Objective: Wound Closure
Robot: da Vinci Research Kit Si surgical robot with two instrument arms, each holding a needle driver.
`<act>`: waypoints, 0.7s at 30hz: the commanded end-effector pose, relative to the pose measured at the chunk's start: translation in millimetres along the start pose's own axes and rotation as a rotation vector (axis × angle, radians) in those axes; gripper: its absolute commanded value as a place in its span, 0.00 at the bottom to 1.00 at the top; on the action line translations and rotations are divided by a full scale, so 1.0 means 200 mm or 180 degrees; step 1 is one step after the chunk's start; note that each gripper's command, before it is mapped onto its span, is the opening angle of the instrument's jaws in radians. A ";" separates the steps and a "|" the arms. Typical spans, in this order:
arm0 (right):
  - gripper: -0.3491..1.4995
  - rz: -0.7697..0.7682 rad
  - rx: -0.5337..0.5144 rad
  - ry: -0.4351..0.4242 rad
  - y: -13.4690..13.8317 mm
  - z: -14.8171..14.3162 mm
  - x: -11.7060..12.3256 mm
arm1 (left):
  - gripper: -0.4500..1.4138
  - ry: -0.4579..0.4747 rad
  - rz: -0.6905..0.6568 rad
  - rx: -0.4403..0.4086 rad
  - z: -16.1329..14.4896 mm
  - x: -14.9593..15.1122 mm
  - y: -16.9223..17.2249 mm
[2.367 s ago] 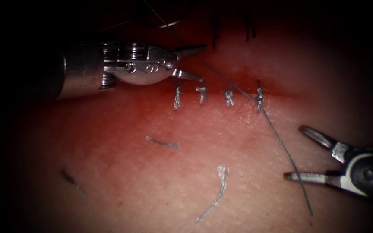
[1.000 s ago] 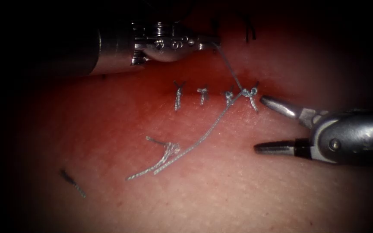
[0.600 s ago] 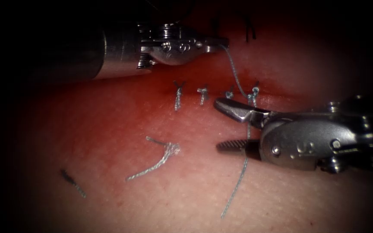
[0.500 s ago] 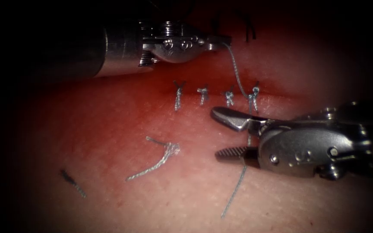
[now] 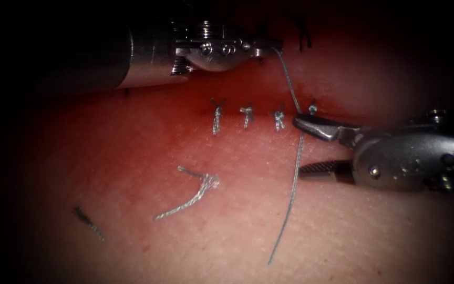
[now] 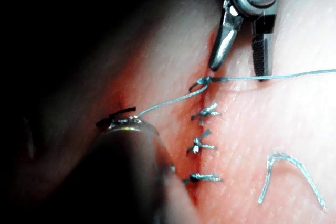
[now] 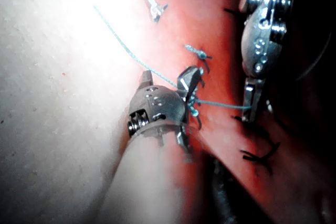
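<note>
Above the cut [image 5: 261,108], the left tool [image 5: 269,48] grips the thread [image 5: 293,173] in closed jaws; right tool [image 5: 303,147] gapes wide, empty, astride that strand beside the rightmost knot [image 5: 311,109]; needle's whereabouts unclear.

Taut thread [image 5: 288,84] and the right tool [image 5: 305,146] crowd the rightmost knot [image 5: 312,109]; tissue [image 5: 132,231] below-left lies open.

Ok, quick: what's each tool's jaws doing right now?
Left tool: shut on the thread.
Right tool: open, holding nothing, thread running between its jaws beside the last knot.
</note>
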 end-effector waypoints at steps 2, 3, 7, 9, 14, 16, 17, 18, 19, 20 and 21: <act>0.93 -0.0026 0.0037 0.0048 -0.004 0.007 0.001 | 0.00 0.0001 0.0003 0.0009 0.003 0.001 -0.003; 0.93 -0.0030 0.0044 0.0060 -0.004 0.007 0.001 | 0.00 0.0001 0.0002 0.0010 0.004 0.001 -0.003; 0.93 -0.0038 0.0078 0.0066 -0.005 0.007 0.005 | 0.00 0.0005 -0.0002 0.0011 0.004 0.002 -0.003; 0.93 -0.0045 0.0082 0.0078 -0.006 0.008 0.006 | 0.00 0.0011 -0.0004 0.0011 0.005 0.002 -0.003; 0.64 -0.0059 0.0134 0.0174 -0.009 0.008 0.006 | 0.00 0.0010 -0.0168 0.0016 0.006 0.003 -0.005; 0.20 0.0025 0.0245 0.0185 -0.011 0.009 0.005 | 0.00 0.0005 -0.0212 0.0020 0.007 0.003 -0.006; 0.20 0.0025 0.0245 0.0185 -0.011 0.009 0.005 | 0.00 0.0005 -0.0212 0.0020 0.007 0.003 -0.006; 0.00 0.0314 0.0471 0.0208 -0.013 0.009 0.005 | 0.00 0.0009 -0.0237 0.0022 0.008 0.004 -0.006; 0.00 0.0712 0.0643 0.0116 -0.015 0.010 0.004 | 0.00 0.0040 -0.0262 0.0016 0.009 0.005 -0.007; 0.00 0.0895 0.0733 0.0057 -0.016 0.010 0.003 | 0.00 0.0056 -0.0263 0.0012 0.009 0.005 -0.007; 0.00 0.1044 0.0795 0.0015 -0.018 0.009 0.003 | 0.00 0.0072 -0.0266 0.0009 0.010 0.005 -0.007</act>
